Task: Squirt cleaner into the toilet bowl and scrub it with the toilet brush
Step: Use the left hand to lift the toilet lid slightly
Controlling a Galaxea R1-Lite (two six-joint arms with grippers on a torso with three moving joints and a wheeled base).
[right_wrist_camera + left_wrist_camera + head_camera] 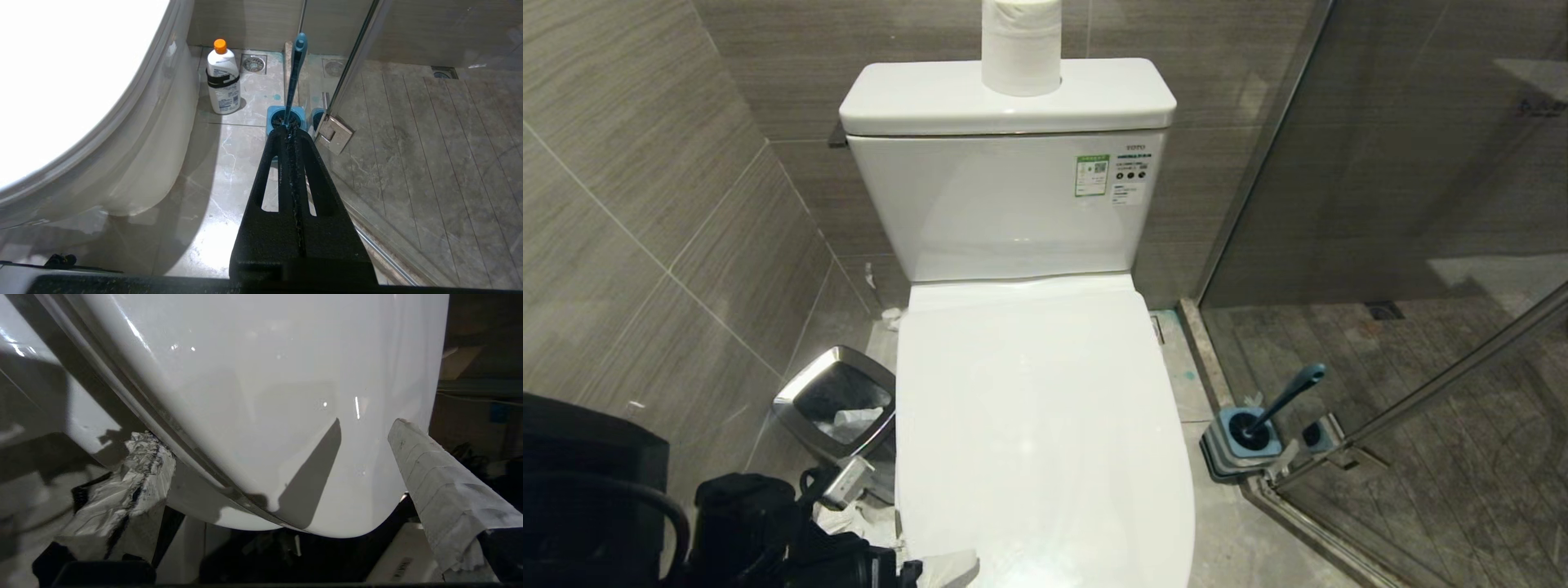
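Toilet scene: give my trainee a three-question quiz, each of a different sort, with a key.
1. True or false: the toilet lid is raised.
2. Where does the toilet brush stand? A) in its holder by the glass door B) in the waste bin C) on the tank
3. Fill in: the cleaner has an ___ cap.

Key
1. False: it lies shut, the open left gripper at its front edge.
2. A
3. Orange; the shut right gripper holds nothing.
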